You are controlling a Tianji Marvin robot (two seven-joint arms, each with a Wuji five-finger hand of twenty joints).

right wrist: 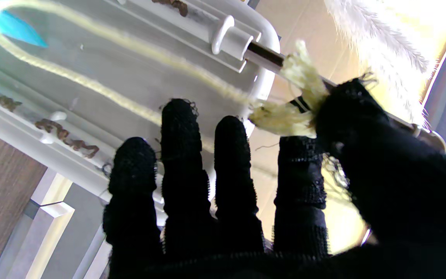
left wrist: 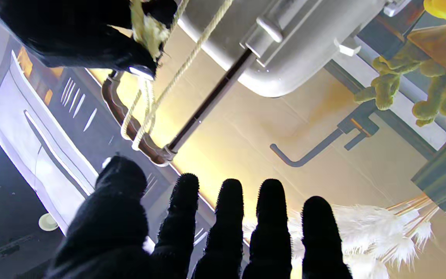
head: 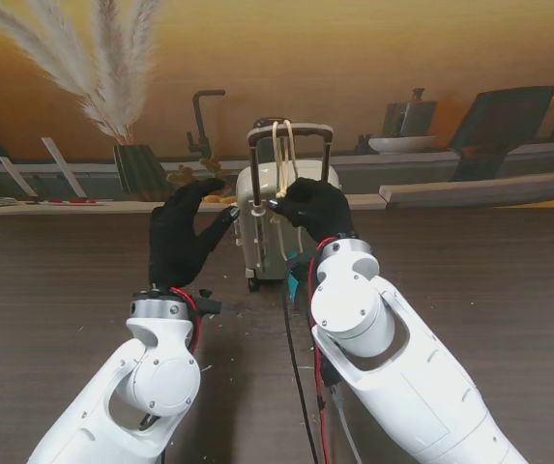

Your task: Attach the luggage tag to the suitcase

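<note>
A small cream suitcase stands upright mid-table with its brown pull handle extended. A pale cord is looped over the handle bar and hangs down the case front. My right hand is at the case's top, thumb and forefinger shut on the cord's frayed end. The turquoise tag hangs low by my right wrist, and its corner shows in the right wrist view. My left hand is open with its fingers spread, just left of the case and holding nothing.
Behind the case runs a painted kitchen backdrop with a ledge. A dark vase of pampas grass and a yellow-green knobbly plant stand at the back left. Cables trail along the dark wood table between my arms.
</note>
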